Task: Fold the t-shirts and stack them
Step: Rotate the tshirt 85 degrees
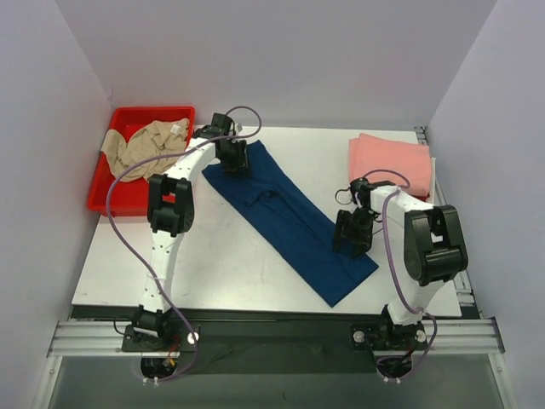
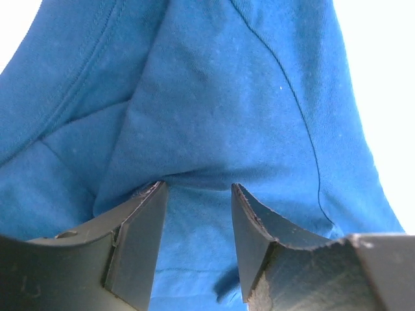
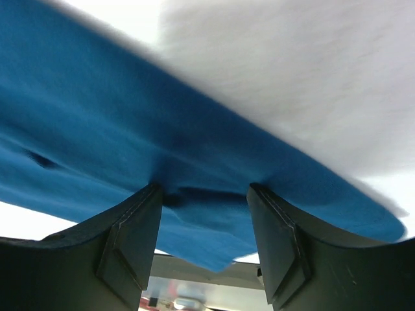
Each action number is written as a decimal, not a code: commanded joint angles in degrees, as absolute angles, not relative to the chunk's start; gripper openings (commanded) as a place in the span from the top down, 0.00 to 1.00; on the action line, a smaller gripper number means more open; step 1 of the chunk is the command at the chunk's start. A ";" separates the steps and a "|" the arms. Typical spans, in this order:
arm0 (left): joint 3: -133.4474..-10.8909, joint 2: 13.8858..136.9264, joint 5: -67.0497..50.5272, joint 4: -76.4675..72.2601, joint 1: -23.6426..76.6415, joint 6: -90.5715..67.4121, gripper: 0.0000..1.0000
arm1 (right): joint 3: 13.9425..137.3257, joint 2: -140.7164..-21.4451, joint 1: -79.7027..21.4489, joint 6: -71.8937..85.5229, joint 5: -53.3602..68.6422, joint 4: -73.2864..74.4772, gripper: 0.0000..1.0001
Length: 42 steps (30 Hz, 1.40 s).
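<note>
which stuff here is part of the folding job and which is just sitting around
Part of the job:
- navy t-shirt, laid out as a long strip, left tool and right tool at opposite ends
- beige t-shirt, crumpled in the bin
- salmon-pink t-shirt, folded at the far right

Just lying about:
- red bin
- table

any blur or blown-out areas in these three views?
Top external: sharp, evenly lit, no glare. Left wrist: table blown out to white at both upper corners; navy blue cotton t-shirt stitching crisp. Right wrist: shirt and white table smeared; near fingers stay sharp.
</note>
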<state>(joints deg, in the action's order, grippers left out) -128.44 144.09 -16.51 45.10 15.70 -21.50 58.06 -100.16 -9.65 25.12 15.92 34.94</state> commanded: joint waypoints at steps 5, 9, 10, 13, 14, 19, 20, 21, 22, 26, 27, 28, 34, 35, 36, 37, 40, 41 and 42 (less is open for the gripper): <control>-130.09 140.46 -11.25 43.69 15.99 -20.74 0.43 | 60.20 -93.61 -11.25 23.74 12.92 44.02 0.43; -125.78 132.56 -9.93 42.53 16.87 -23.81 0.42 | 61.00 -91.41 -11.25 20.48 12.57 47.02 0.42; -123.60 131.32 -9.84 42.80 16.87 -24.34 0.42 | 60.74 -91.32 -11.25 19.96 12.66 47.37 0.42; -118.67 128.33 -10.28 41.66 16.61 -26.19 0.42 | 58.28 -91.75 -11.08 18.90 13.53 47.37 0.42; -117.35 127.97 -11.15 40.96 16.79 -26.37 0.42 | 57.58 -92.02 -11.25 18.81 14.06 46.85 0.42; -112.86 129.19 -13.71 38.50 17.66 -28.39 0.42 | 54.15 -94.74 -11.16 19.34 15.90 45.10 0.43; -112.24 129.81 -14.06 38.24 17.67 -28.74 0.42 | 53.88 -95.01 -11.16 19.60 16.34 44.48 0.43; -112.06 131.03 -14.24 37.97 17.58 -29.09 0.42 | 53.53 -95.18 -11.16 19.95 16.78 43.95 0.43; -112.15 131.74 -14.33 37.97 17.49 -29.09 0.42 | 53.09 -95.71 -11.34 20.21 17.74 43.16 0.43; -116.18 136.22 -14.24 40.59 17.05 -27.51 0.42 | 52.21 -98.34 -12.73 20.04 18.98 41.57 0.43; -118.63 138.14 -14.15 41.13 17.05 -26.73 0.42 | 52.12 -99.48 -13.27 20.13 19.07 41.40 0.43; -120.22 139.21 -13.98 41.83 17.05 -26.28 0.42 | 51.51 -100.01 -14.05 20.47 19.16 41.14 0.43; -130.50 147.21 -13.54 47.81 16.96 -22.68 0.42 | 49.40 -100.11 -21.26 25.04 19.78 39.38 0.43; -131.21 147.83 -13.88 47.81 16.79 -22.24 0.42 | 49.13 -100.02 -22.49 26.70 19.95 39.20 0.43; -131.83 148.88 -14.32 47.73 16.79 -21.37 0.42 | 49.13 -99.76 -24.59 27.76 20.21 39.11 0.43; -133.05 149.32 -14.67 47.64 16.70 -20.92 0.42 | 49.22 -99.76 -25.91 28.64 20.39 38.76 0.43; -135.17 151.26 -16.52 46.94 16.61 -18.90 0.42 | 50.27 -99.93 -30.21 32.34 21.27 37.80 0.43; -136.39 151.78 -17.48 46.15 16.61 -18.46 0.42 | 50.80 -100.11 -31.10 33.39 21.27 37.62 0.43; -136.93 152.57 -18.01 45.71 16.61 -17.76 0.42 | 52.11 -100.72 -32.24 34.88 21.36 37.44 0.43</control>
